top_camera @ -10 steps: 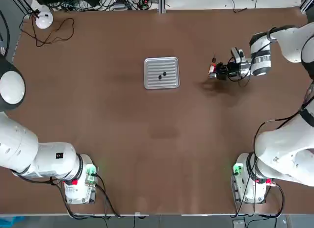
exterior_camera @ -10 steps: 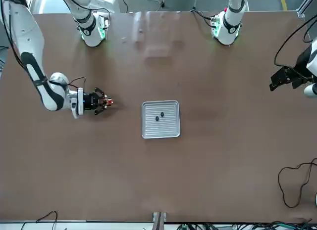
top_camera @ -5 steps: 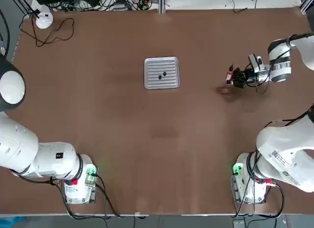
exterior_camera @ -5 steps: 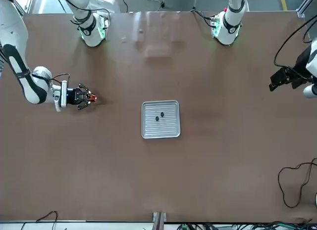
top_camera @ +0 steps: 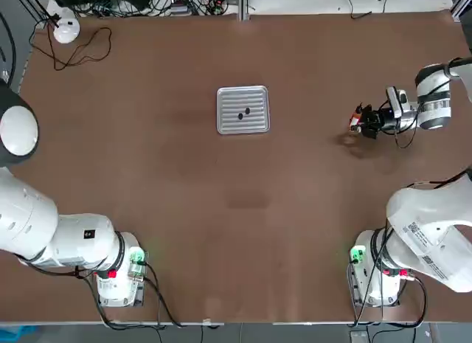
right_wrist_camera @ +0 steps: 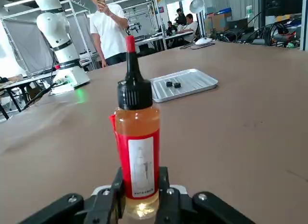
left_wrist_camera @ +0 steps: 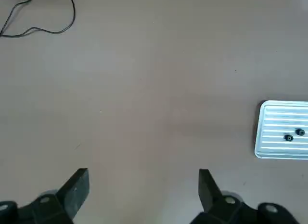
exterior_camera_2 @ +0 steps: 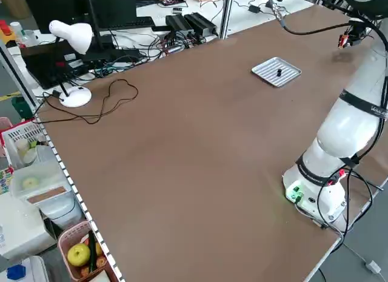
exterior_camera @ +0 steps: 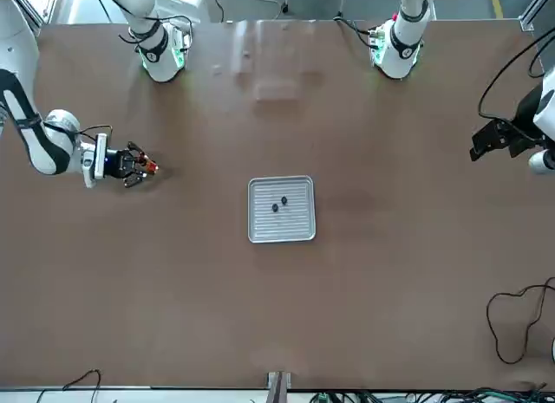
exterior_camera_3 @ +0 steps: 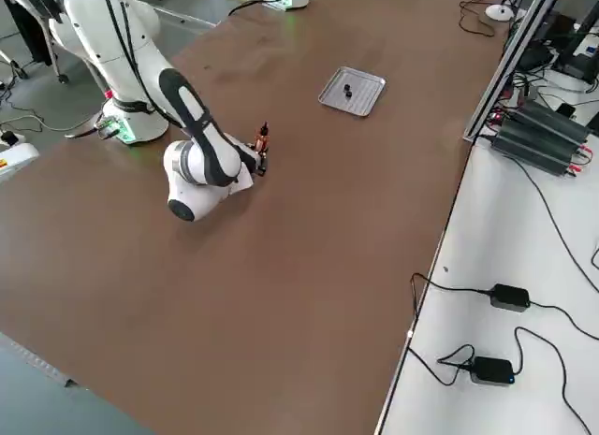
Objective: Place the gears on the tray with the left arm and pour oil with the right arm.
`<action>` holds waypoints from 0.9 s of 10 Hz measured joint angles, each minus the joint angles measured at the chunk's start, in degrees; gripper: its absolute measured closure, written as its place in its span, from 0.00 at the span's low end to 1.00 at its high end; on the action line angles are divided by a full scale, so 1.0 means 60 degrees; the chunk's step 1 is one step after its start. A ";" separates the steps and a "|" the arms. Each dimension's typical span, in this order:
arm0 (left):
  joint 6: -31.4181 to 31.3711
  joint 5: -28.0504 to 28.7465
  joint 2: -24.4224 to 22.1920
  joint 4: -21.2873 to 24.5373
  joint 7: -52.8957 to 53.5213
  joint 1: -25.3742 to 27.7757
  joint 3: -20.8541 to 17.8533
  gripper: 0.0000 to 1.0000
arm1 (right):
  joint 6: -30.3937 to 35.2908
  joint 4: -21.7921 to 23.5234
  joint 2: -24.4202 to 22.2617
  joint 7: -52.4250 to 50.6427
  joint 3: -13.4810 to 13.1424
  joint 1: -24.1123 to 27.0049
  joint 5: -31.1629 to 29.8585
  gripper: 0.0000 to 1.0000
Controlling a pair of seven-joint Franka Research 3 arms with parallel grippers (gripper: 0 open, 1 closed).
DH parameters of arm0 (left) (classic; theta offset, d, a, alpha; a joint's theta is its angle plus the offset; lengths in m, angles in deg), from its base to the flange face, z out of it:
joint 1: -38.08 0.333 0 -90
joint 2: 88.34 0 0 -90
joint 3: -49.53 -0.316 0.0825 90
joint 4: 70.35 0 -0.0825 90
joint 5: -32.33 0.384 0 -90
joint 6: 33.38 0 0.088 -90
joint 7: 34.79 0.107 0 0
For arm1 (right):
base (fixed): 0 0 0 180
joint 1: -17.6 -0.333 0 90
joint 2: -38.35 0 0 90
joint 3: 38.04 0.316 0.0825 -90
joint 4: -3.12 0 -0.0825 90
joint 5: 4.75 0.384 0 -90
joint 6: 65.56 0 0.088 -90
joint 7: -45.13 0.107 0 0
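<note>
The silvery ribbed tray [top_camera: 228,99] lies in the middle of the far half of the table, with both tiny dark gears [top_camera: 243,113] on it. My right gripper [top_camera: 366,122] is off to the tray's right, near the table's right side, shut on the oil bottle [top_camera: 356,122]. The right wrist view shows the bottle [right_wrist_camera: 137,137] upright between the fingers, its red tip up, with the tray [right_wrist_camera: 202,79] and gears [right_wrist_camera: 172,84] beyond. My left gripper [left_wrist_camera: 142,185] hangs open and empty high over the table's left part; the tray [left_wrist_camera: 269,147] shows far off in its view.
A white desk lamp [top_camera: 65,27] and its black cable [top_camera: 81,52] sit at the far left corner. Cables and power bricks line the far edge. A person in a white shirt [right_wrist_camera: 108,31] stands beyond the table.
My right gripper has carried the oil bottle away from the tray, rightward toward the table's right side. The left arm, tray and gears have not moved.
</note>
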 joint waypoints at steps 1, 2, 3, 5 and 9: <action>0.0000 0.0000 0.0000 0.0000 0.0001 0.0002 0.0000 0.00 | -0.0002 -0.0008 0.0000 -0.0135 -0.0002 0.0247 -0.0303 0.70; 0.0000 0.0000 0.0000 0.0000 0.0001 0.0008 -0.0001 0.00 | -0.0001 -0.0015 0.0000 -0.0409 -0.0004 0.0530 -0.0550 0.70; -0.0001 0.0000 0.0000 0.0000 0.0001 0.0016 -0.0002 0.00 | 0.0001 -0.0016 0.0000 -0.0811 -0.0005 0.0763 -0.0628 0.70; -0.0003 0.0000 0.0015 0.0000 0.0003 0.0043 -0.0006 0.00 | -0.0001 -0.0025 0.0050 -0.1491 -0.0014 0.0989 -0.0723 0.70; -0.0010 0.0000 0.0087 -0.0008 0.0003 0.0048 -0.0007 0.00 | -0.0042 -0.0217 0.0622 -0.1658 -0.0156 0.1050 -0.0905 0.70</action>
